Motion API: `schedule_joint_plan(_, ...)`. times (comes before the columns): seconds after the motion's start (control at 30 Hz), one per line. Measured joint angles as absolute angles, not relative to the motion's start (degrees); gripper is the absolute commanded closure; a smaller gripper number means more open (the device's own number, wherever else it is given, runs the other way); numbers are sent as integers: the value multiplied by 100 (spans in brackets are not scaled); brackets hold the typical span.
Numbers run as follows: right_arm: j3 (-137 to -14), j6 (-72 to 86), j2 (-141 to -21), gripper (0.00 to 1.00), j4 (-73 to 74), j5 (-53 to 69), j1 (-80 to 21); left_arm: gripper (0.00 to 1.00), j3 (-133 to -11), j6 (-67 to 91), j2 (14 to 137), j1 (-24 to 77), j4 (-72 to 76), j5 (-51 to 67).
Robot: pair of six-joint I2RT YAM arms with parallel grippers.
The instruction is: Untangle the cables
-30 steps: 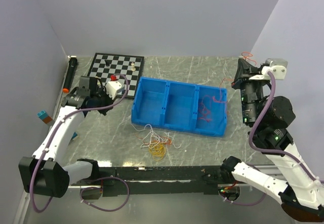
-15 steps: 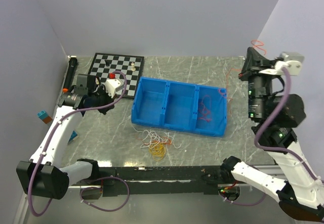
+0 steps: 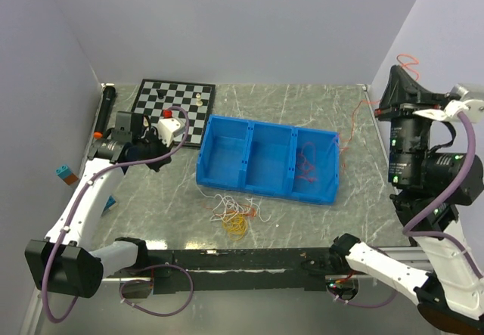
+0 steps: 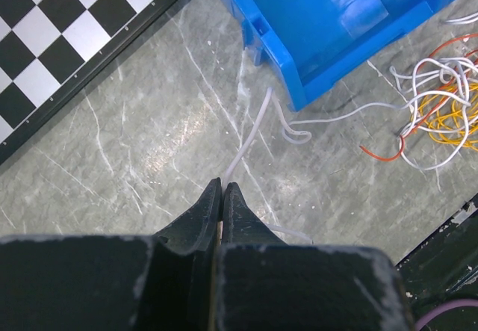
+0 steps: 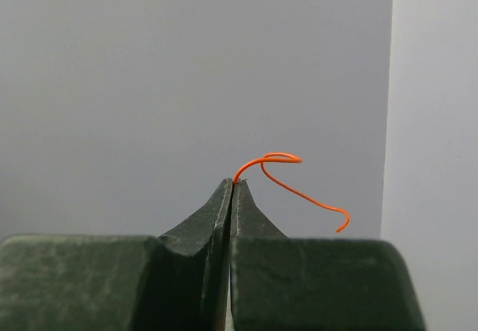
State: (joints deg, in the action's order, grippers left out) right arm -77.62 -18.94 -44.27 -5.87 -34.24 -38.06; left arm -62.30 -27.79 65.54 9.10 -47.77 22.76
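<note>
Right gripper (image 5: 230, 185) is up high, out past the right end of the blue bin (image 3: 257, 187), jaws pressed tight together with a red-orange cable (image 5: 299, 193) pinched at the very tips, and a short curl of it pokes out beyond them. From there that cable drops in a thin line to the bench just outside the bin's right end, while more red-orange loops lie inside its right compartment. Over on the bin's left side, the left gripper (image 4: 222, 189) hangs low over the bench (image 4: 149, 137), jaws closed as well, and a white cable (image 4: 254, 129) runs straight into the tips. It snakes off past the bin's near-left corner toward the tangle (image 4: 437, 110). That tangle sits on the bench just in front of the bin's near wall, apart from it: white loops around the outside, yellow strands bunched in the middle, a bit of red-orange at the edge. Behind the bin's left end lies a chessboard (image 3: 175, 100) with a few pieces on it.
</note>
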Motion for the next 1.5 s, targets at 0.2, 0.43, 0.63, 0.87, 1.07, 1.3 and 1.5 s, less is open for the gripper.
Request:
schedule_joint_plan(0.2, -8335, -2071, -4683, 100, -639, -3315, -3804, 99, -6020, -2777, 6554, 910, -4731, 2255)
schedule_joint_plan(0.43, -8326, -2436, -4582, 100, -1162, -3347, -3802, 99, -5968, -2777, 6554, 921, -4692, 2167)
schedule_joint_plan(0.63, -8713, -2759, -4595, 100, -1446, -3293, -3802, 99, -5902, -2775, 6554, 921, -4630, 2117)
schedule_joint_plan(0.87, -8674, -2849, -4254, 100, -1870, -3085, -3800, 99, -5887, -2770, 6630, 923, -4589, 2106)
schedule_joint_plan(1.07, -8777, -2724, -4215, 100, -1839, -2969, -3800, 99, -5843, -2770, 6630, 926, -4530, 2064)
schedule_joint_plan(1.3, -8215, -2344, -4270, 100, -1651, -2941, -3800, 99, -5837, -2755, 6659, 926, -4521, 2062)
schedule_joint_plan(1.5, -7767, -1977, -4534, 100, -1518, -2932, -3800, 99, -5758, -2757, 6659, 926, -4484, 2005)
